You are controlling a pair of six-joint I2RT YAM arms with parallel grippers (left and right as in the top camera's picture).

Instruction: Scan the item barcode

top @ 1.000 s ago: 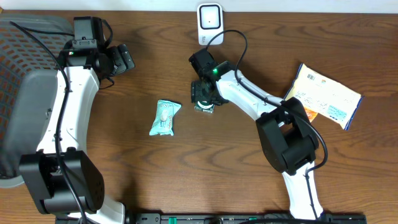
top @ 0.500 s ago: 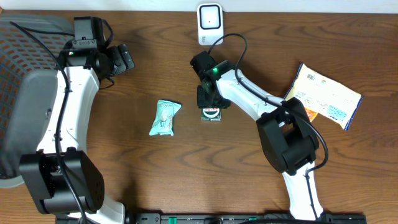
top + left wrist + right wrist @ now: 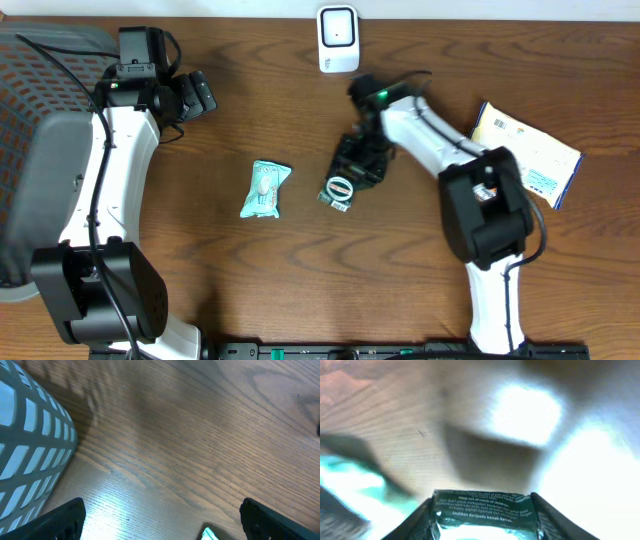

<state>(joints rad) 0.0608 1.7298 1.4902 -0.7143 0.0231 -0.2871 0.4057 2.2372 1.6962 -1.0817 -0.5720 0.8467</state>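
The right gripper [image 3: 348, 180] holds the dark green packet [image 3: 339, 189], its fingers [image 3: 412, 522] closed part way against the packet's two sides. In the right wrist view the packet's printed face shows between them. In the overhead view the packet now hangs below the scanner [image 3: 338, 38], well apart from it and almost straight under it.

A second ago the packet sat closer to the scanner and a little to its left, with the wrist just under the scanner's left corner. Since then the right arm has swung. Its wrist now lies just below and right of the scanner, the gripper slants down and to the left, and the packet has moved farther from the scanner.

The left gripper [image 3: 197, 95] has not moved. It stays well to the scanner's left, fingers [image 3: 60, 520] spread wide with nothing between them, over bare wood on the table [image 3: 200, 280]. The grey mesh basket [image 3: 40, 90] is farther left still.

The teal packet [image 3: 265, 188] lies where it did, below and left of the scanner, beside the held packet but apart from it. The yellow and white bag [image 3: 525, 150] rests unchanged, far to the scanner's right and lower.
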